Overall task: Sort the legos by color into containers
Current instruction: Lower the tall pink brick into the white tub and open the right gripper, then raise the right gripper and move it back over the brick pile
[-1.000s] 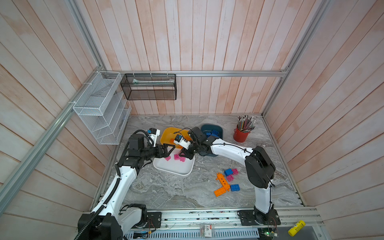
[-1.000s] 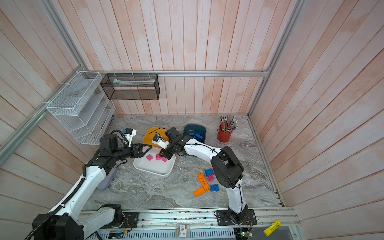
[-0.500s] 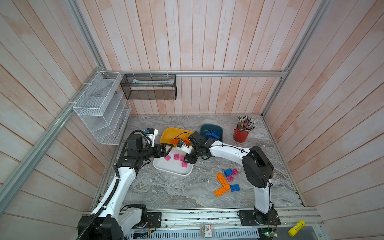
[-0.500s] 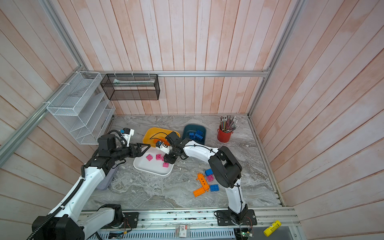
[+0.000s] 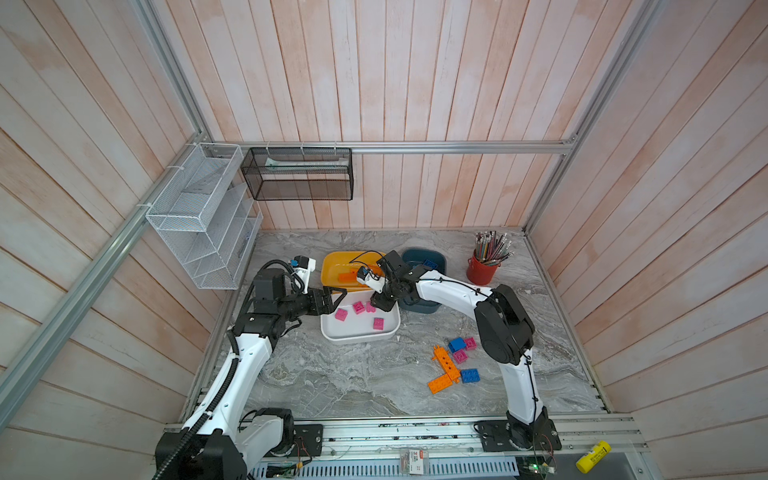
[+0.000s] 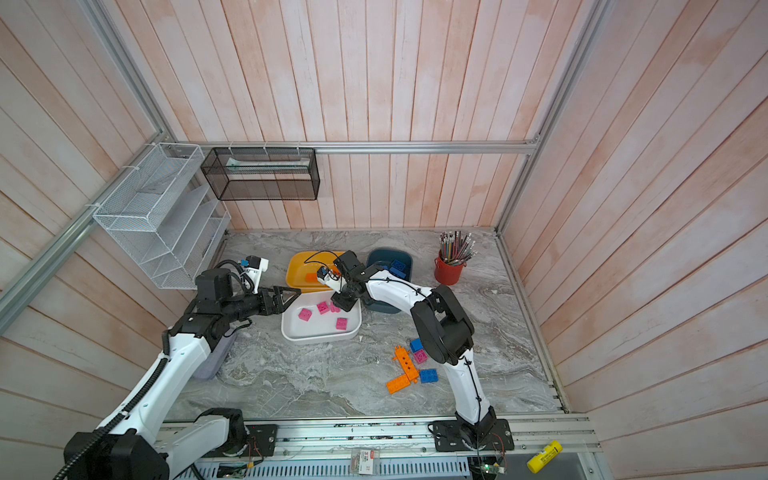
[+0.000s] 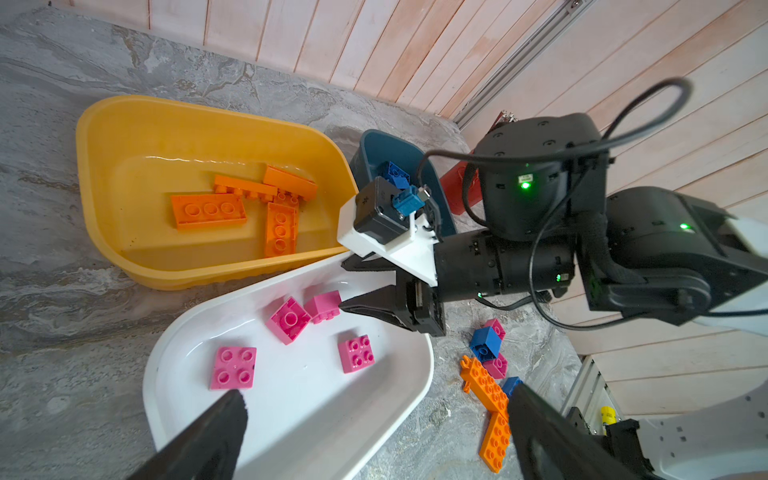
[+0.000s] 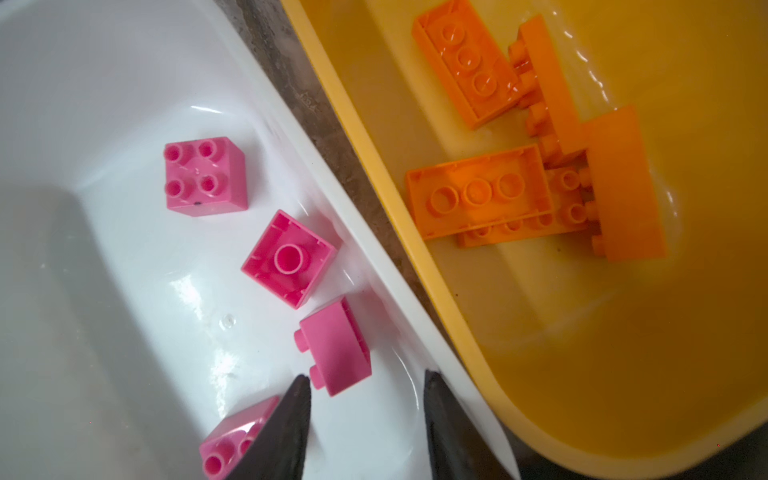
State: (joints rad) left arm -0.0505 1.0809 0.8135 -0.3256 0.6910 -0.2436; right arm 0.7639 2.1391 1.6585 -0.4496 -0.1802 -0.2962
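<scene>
My right gripper stands open low over the white tub, nothing between its fingers. A pink brick lies on its side just past the fingertips. Several pink bricks lie in this tub. Orange bricks fill the yellow tub, and blue bricks lie in the teal tub. My left gripper is wide open and empty at the white tub's left end. Loose orange, blue and pink bricks lie on the table to the right.
A red pencil cup stands at the back right. A white mesh rack and a black mesh basket hang on the walls. The right arm's elbow hangs over the loose bricks.
My right gripper has opened over the white tub, and one more pink brick now lies there. The left arm has barely moved.
</scene>
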